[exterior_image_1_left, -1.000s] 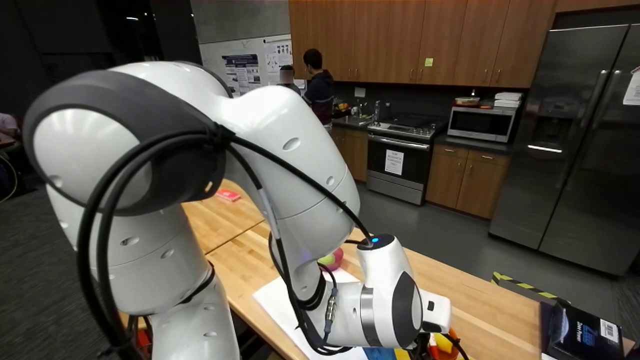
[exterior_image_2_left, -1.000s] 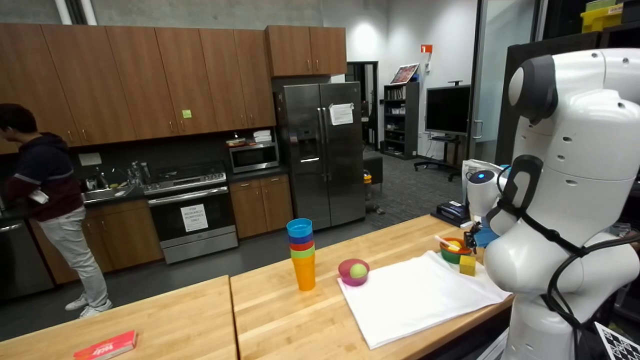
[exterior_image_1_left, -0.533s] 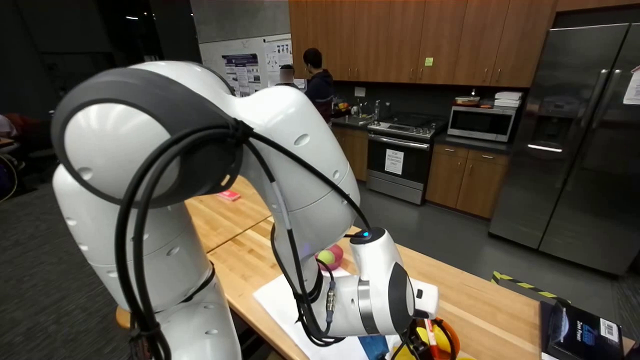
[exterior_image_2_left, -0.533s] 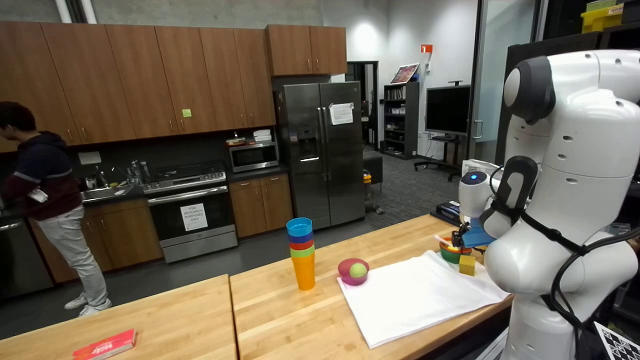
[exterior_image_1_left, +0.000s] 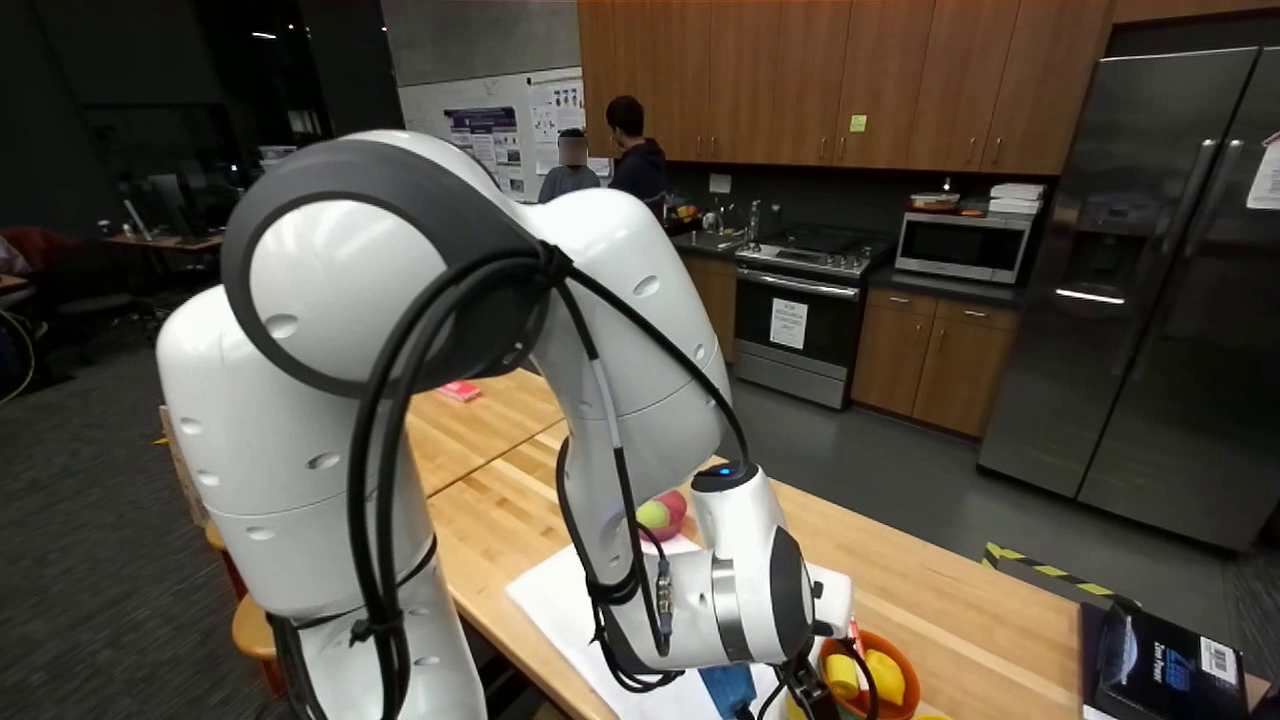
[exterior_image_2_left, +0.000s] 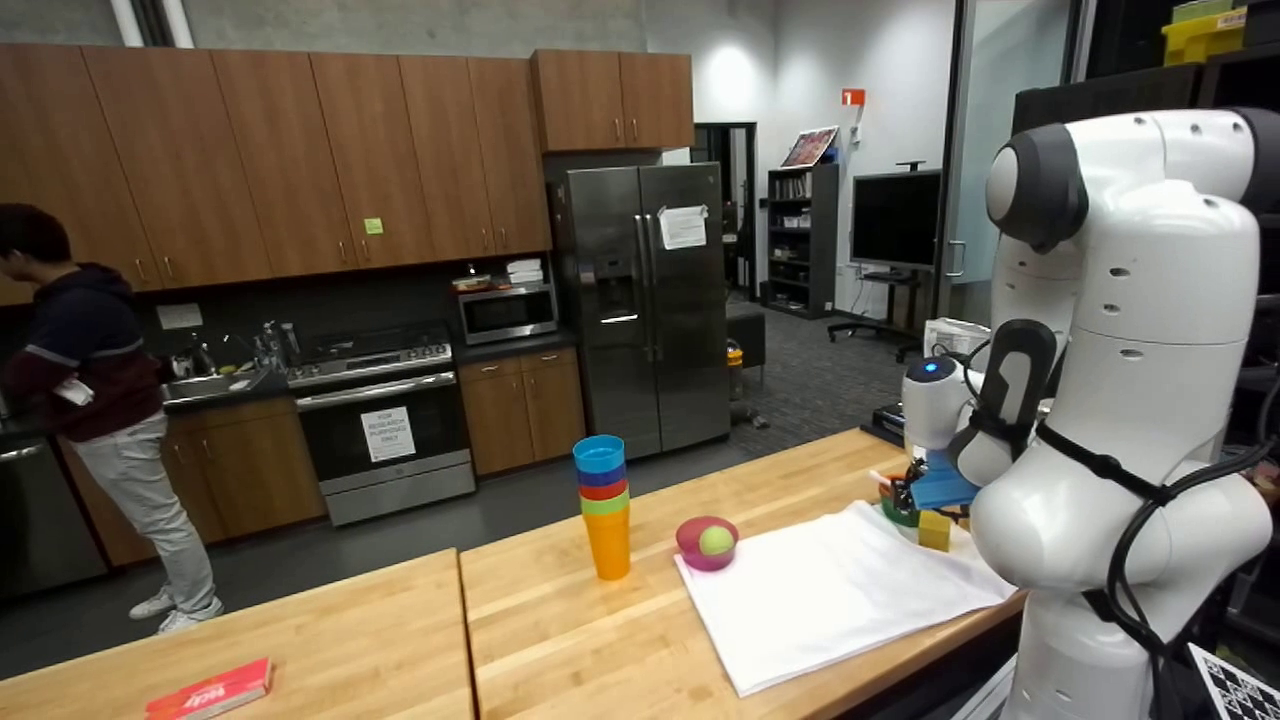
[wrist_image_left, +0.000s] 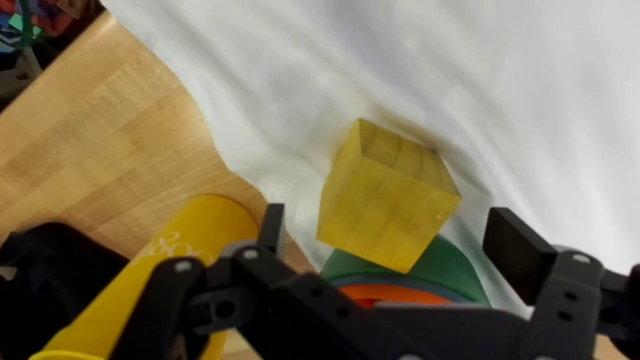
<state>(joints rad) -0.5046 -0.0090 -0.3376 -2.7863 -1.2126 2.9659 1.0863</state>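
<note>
In the wrist view, the block is set on the cloth near mid-frame; a bowl is seen just below. In an exterior view, a ball is held in a second bowl, right of the stacked cups.

Green bowl partly hidden by gripper

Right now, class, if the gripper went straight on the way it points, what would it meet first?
Probably the yellow block: in the wrist view it shows between the fingertips of the open gripper, on the white cloth. Depth is hard to judge there.
</note>
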